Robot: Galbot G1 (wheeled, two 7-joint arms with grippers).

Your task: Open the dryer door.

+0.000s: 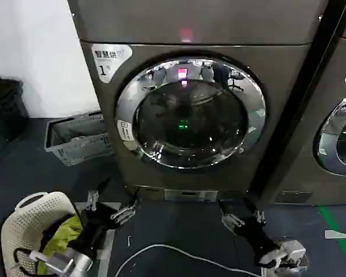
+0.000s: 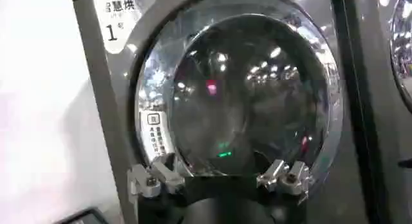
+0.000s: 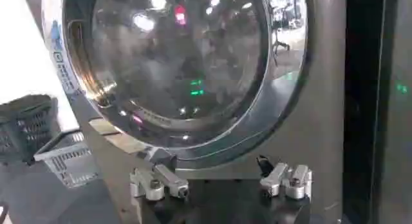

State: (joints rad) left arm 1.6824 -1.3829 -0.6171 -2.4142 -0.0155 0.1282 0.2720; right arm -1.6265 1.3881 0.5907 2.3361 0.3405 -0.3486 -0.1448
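Note:
The dryer (image 1: 277, 104) is a bronze-grey front loader with a white "1" sticker (image 1: 108, 59) and a pink light (image 1: 186, 36). Its round dryer door (image 1: 190, 112) has a chrome rim and dark glass, and lies flush against the front. The door also shows in the left wrist view (image 2: 244, 90) and the right wrist view (image 3: 180, 58). My left gripper (image 1: 111, 208) hovers low in front of the machine's lower left, open and empty. Low under the door's right side, my right gripper (image 1: 242, 220) also stands open and empty. Neither touches the door.
A like machine (image 1: 340, 133) stands to the right. A grey basket (image 1: 78, 138) sits on the floor left of the dryer. A white basket with clothes (image 1: 37, 231) is at near left. A white cable (image 1: 179, 254) runs across the dark floor.

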